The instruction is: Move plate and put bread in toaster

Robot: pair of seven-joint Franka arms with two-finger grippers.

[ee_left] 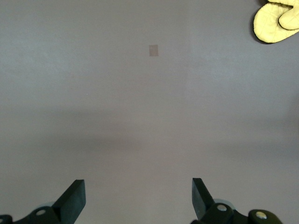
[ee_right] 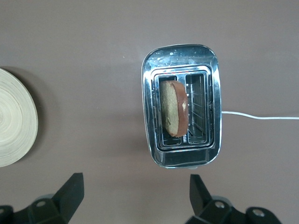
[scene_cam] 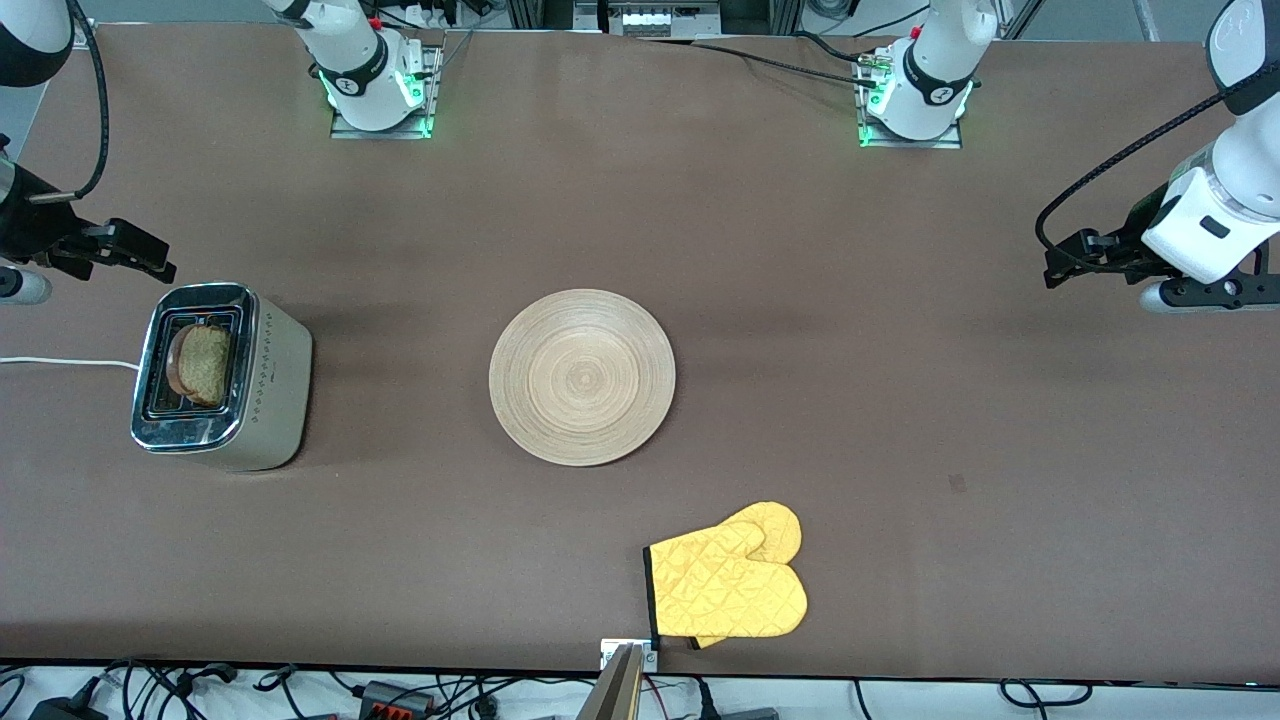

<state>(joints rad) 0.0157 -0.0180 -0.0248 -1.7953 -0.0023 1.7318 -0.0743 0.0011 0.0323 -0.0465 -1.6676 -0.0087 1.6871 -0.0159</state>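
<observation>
Now the bread stands in one slot of the toaster, leaning and poking above the chrome top, so I judge the job as good as done. My right hand hangs over the table just beside the toaster, fingers spread wide and holding nothing. My left hand waits over bare table at its own end, also wide and empty. The plate lies flat mid-table, well apart from the toaster, with nothing on it.

What worries me is the slice: it sits tilted and proud of the slot, so any careless sweep of the right hand low across the toaster could clip it and tip it out, or nudge the toaster itself. The white cord trails off toward the table edge, and a low pass could snag it. A yellow oven mitt lies nearer the front camera than the plate, out of harm's way.
</observation>
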